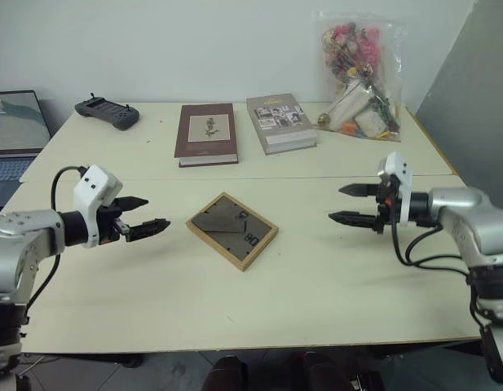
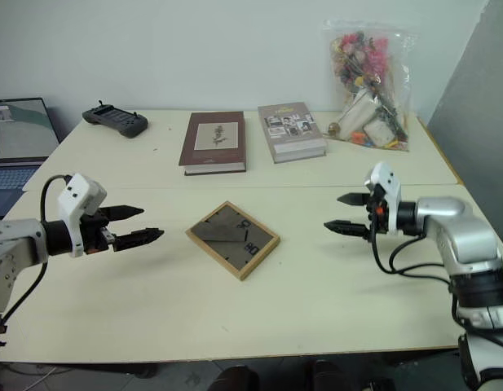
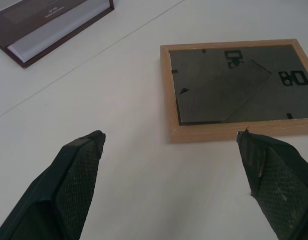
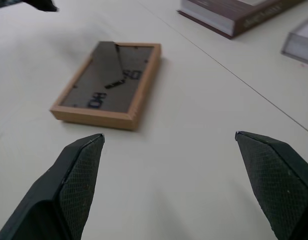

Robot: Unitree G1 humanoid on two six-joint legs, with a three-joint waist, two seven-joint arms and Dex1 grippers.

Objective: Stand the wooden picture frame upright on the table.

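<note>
- Presently observed: wooden picture frame (image 1: 231, 230) lying flat, face down, near the centre of the left eye view on the bench (image 1: 316, 277), turned diagonally, dark back board up, fold-out stand folded against the board.
- Noted below the seam line (image 1: 316, 176) running across the bench top; not upright.
- Left tool (image 1: 142, 216) at centre left of the left eye view, released, both black fingers spread, nothing between them, tips aimed toward the wooden picture frame, apart from it, raised off the surface.
- Right tool (image 1: 346, 204) at centre right of the same view, likewise released, fingers spread one above the other, holding nothing, tips aimed toward the wooden picture frame, well apart from it.
- Confirmed in the left wrist view: fingers (image 3: 74, 185) wide apart, light-wood edge just beyond them, no contact.
- Confirmed in the right wrist view: fingers (image 4: 79, 180) wide apart, bare bench between them, wooden picture frame further off.
- Maroon book (image 1: 206, 133) lying flat at upper centre, beyond the seam.
- Grey book (image 1: 280, 122) lying flat just beside it, to the right, not touching.
- Clear bag of dried flowers (image 1: 359, 75) at upper right, near the far edge.
- Black handheld controller (image 1: 107, 112) at upper left on the bench.
- Open laptop (image 1: 15, 134) at the left edge, beside the bench.
</note>
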